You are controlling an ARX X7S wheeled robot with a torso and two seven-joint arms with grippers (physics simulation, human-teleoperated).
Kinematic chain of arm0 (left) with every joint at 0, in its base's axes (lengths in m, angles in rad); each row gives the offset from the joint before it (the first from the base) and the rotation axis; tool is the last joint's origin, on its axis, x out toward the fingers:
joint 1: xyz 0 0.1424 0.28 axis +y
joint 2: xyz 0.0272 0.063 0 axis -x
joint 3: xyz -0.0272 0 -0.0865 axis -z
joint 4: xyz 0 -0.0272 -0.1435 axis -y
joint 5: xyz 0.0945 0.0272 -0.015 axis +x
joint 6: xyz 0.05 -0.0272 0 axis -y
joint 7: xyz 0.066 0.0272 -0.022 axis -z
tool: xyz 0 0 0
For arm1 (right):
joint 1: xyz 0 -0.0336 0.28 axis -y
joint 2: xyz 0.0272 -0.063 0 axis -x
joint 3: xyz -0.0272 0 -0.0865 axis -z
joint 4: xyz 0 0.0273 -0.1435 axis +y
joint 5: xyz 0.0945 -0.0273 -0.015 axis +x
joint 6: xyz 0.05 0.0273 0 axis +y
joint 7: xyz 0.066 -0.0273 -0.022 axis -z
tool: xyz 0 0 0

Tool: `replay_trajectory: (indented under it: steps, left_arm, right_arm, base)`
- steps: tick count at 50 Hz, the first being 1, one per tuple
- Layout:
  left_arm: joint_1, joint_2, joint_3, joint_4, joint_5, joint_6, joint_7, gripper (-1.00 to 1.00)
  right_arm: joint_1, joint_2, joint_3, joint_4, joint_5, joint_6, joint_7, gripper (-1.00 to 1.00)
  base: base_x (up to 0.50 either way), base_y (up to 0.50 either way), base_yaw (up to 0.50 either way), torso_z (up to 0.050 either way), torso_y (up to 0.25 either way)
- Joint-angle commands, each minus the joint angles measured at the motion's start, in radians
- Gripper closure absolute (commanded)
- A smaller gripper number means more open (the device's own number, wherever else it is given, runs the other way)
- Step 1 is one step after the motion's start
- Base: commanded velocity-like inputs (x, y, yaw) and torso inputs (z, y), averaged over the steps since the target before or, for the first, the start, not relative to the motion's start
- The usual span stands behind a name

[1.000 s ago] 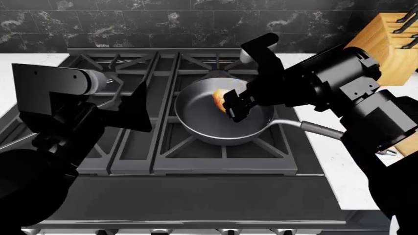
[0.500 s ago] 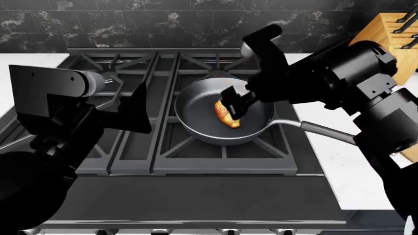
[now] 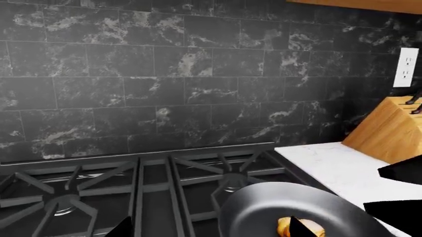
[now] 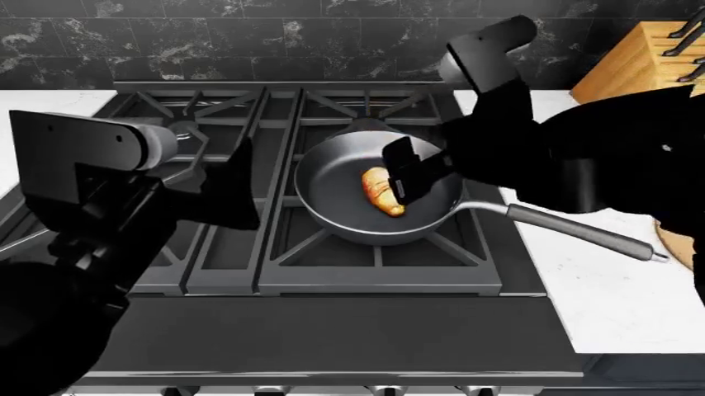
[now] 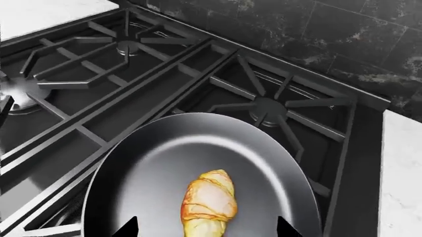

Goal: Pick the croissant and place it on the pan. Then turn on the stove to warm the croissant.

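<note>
Dark marbled tile wall behind; white counter flanking the stove, wooden knife block at its right rear corner. On the stove's right-hand grates, the pan, handle reaching over the stove's right edge; the croissant loose in the pan's middle. Right gripper spread wide just above it, holding nothing. Left gripper over the left grates, state impossible to tell. Head view alone showed the croissant whole; left wrist view alone a wall outlet.
</note>
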Motion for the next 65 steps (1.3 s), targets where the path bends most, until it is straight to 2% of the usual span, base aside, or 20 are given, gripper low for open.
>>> replay_trajectory:
  steps: [1, 6, 16, 31, 55, 62, 65]
  left_arm:
    - [0.013, -0.008, -0.004, 0.028, 0.000, 0.019, 0.017, -1.00]
    - [0.026, -0.008, -0.004, 0.033, 0.015, 0.033, 0.028, -1.00]
    - [0.028, -0.001, 0.010, 0.030, 0.019, 0.035, 0.022, -1.00]
    - [0.016, 0.003, 0.030, 0.016, 0.028, 0.042, 0.035, -1.00]
    - [0.020, 0.001, 0.032, 0.019, 0.022, 0.055, 0.028, -1.00]
    - [0.031, 0.003, 0.019, 0.023, 0.024, 0.073, 0.028, -1.00]
    - [0.051, 0.002, 0.022, 0.043, 0.076, 0.107, 0.048, -1.00]
  right_arm:
    - [-0.129, 0.121, 0.160, -0.287, 0.223, -0.059, 0.390, -1.00]
    - [-0.227, 0.178, 0.226, -0.409, 0.274, -0.159, 0.525, -1.00]
    - [-0.343, 0.252, 0.293, -0.516, 0.313, -0.257, 0.604, -1.00]
    - [-0.378, 0.268, 0.308, -0.548, 0.292, -0.284, 0.591, -1.00]
    - [-0.390, 0.277, 0.318, -0.564, 0.285, -0.300, 0.583, -1.00]
    - [-0.405, 0.284, 0.321, -0.574, 0.278, -0.309, 0.583, -1.00]
    - [-0.409, 0.288, 0.322, -0.591, 0.268, -0.311, 0.589, -1.00]
  base:
    - [0.00, 0.00, 0.00, 0.000, 0.000]
    - [0.00, 0.00, 0.00, 0.000, 0.000]
    - [0.00, 0.00, 0.00, 0.000, 0.000]
    - [-0.01, 0.00, 0.00, 0.000, 0.000]
    - [-0.50, 0.00, 0.00, 0.000, 0.000]
    - [-0.08, 0.00, 0.00, 0.000, 0.000]
    - [0.00, 0.00, 0.00, 0.000, 0.000]
